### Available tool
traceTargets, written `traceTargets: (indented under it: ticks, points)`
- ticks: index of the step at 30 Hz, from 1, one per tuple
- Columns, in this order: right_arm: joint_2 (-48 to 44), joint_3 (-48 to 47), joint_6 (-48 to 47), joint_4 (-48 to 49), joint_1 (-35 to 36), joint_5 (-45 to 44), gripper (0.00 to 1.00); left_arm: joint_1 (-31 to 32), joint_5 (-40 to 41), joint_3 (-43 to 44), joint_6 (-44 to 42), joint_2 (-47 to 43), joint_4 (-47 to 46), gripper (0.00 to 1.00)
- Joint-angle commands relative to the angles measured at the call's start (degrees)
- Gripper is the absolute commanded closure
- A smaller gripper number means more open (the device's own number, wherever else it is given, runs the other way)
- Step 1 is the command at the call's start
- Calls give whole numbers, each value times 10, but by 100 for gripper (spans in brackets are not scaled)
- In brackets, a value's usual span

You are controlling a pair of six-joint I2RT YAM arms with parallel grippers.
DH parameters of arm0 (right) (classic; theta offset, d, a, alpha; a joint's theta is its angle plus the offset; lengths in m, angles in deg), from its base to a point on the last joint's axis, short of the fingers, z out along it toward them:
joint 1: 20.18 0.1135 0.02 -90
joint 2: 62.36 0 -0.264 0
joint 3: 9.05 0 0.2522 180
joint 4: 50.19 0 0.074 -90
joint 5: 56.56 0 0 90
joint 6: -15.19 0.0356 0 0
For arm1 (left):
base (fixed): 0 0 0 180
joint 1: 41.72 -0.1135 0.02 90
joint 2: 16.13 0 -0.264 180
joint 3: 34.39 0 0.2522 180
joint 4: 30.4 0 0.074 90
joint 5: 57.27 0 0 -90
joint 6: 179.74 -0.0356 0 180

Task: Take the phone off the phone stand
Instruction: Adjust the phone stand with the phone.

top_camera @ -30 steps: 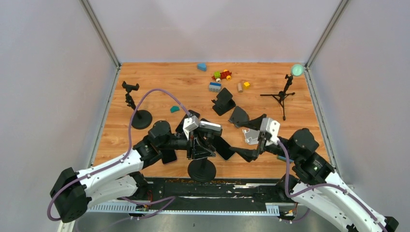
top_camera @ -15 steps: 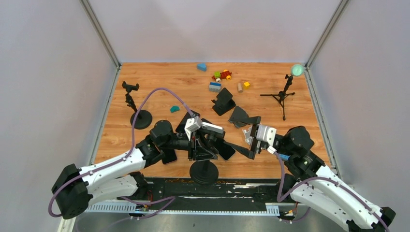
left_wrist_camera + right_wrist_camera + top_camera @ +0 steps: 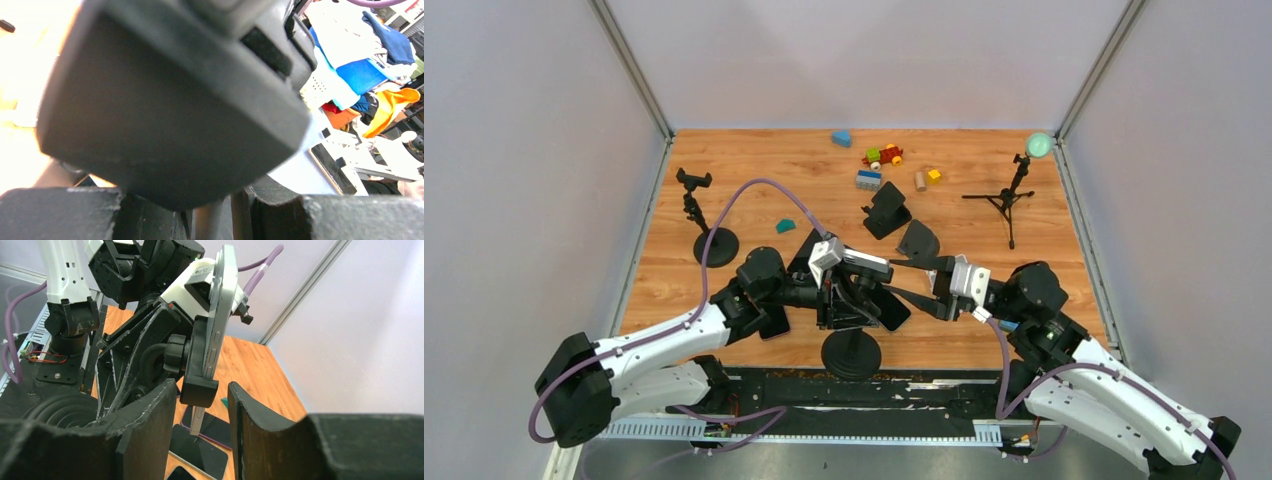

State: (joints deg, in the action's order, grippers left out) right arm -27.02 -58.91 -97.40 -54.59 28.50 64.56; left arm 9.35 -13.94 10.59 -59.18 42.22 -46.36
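While the left pincer [image 3: 187,200] clamps the phone stand [image 3: 851,355] at the bench's [image 3: 754,180] six o'clock, the empty, part-open right pincer [image 3: 201,390] straddles the mounted phone [image 3: 220,315]. It should probably close on the phone's edges, not the cradle, then pull straight out.

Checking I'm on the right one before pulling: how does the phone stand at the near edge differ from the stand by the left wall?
The near phone stand carries a phone in its clamp; the left phone stand has an empty clamp. The near phone stand has loose phones lying flat beside it; the left phone stand stands alone. Both are black, with a round base and slim stem.
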Motion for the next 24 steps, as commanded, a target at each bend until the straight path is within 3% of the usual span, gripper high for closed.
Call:
traceTargets:
  ticks: [1,7,17,24]
  points:
    - [8,5,6,20,3,-8,58,6,-8,43,11,-4,-92,100]
    - [15,2,13,15,3,-11,63,8,-10,44,15,-1,-97,100]
    - [8,-2,20,14,3,1,57,10,-8,41,16,6,-104,100]
    - [0,-2,22,11,3,2,66,11,-8,40,17,13,-105,100]
